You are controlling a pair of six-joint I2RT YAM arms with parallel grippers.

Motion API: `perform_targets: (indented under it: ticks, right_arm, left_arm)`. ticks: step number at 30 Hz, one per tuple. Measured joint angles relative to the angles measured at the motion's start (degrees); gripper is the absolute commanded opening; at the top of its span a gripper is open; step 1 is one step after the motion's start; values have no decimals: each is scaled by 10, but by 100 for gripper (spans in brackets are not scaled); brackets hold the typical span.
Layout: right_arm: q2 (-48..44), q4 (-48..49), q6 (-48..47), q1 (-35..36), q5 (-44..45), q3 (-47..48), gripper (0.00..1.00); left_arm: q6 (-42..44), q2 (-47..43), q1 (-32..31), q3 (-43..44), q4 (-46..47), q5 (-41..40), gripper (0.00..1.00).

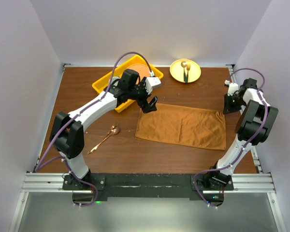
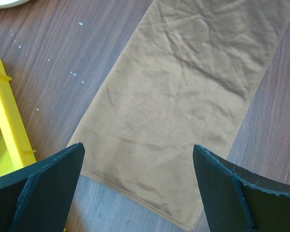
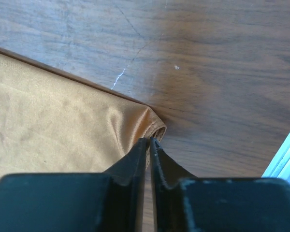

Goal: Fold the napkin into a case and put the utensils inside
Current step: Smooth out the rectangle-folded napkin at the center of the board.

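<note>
Napkin (image 1: 181,126) lies flat as a rust-brown oblong on the wooden table (image 1: 112,116), right of centre, its long sides running left to right and its surface lightly creased.

The right gripper (image 3: 149,141) is down at the cloth's far right corner. In the wrist view its two black fingers stand almost together, with the corner bunched and slightly curled up between their tips. The rest of the cloth spreads away to the left of them.

The left gripper (image 1: 150,105) hangs at the far left corner with its jaws spread wide. Its own camera shows the short left edge of the napkin between the two fingers; they do not touch the cloth.

The copper spoon (image 1: 105,137) rests on bare wood well left of the napkin, near the left arm, bowl towards the far right.

A yellow tray (image 1: 102,86) sits at the far left of the table. A round yellow plate (image 1: 193,75) sits at the far edge beyond the napkin and carries a dark-handled utensil (image 1: 185,71).
</note>
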Motion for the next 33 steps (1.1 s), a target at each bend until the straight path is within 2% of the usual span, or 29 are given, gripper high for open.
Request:
perform_targets:
  ticks: [7, 10, 11, 14, 16, 17, 21, 26, 30, 31, 33]
  right_arm:
    - [0, 0, 18, 0, -2, 16, 0]
    - [1, -1, 21, 0, -2, 19, 5]
    - [2, -2, 21, 0, -2, 19, 17]
    - [11, -6, 20, 0, -2, 20, 38]
    - [16, -12, 19, 0, 0, 20, 48]
    - [17, -15, 20, 0, 0, 20, 58]
    - [8, -31, 18, 0, 0, 22, 73]
    - [-38, -64, 17, 1, -16, 58, 75]
    - [-112, -92, 5, 13, -41, 72, 67]
    - [-131, -104, 1, 23, -50, 71, 61]
    - [-153, -113, -8, 43, -61, 57, 56]
  left_arm:
    - [10, 0, 0, 0, -5, -5, 100]
    - [12, 0, 0, 0, -5, -8, 100]
    - [12, 0, 0, 0, -5, -8, 100]
    - [15, 0, 0, 0, -5, -12, 100]
    - [14, 1, 1, 0, -5, -17, 100]
    - [12, 2, 2, 0, -5, -20, 100]
    - [-16, 22, 14, 19, -6, -29, 100]
    - [-48, 55, 42, 52, -5, -30, 100]
    - [-18, 73, 43, 55, -18, -40, 100]
    - [0, 77, 36, 53, -24, -56, 97]
    - [36, 81, 18, 40, -29, -85, 90]
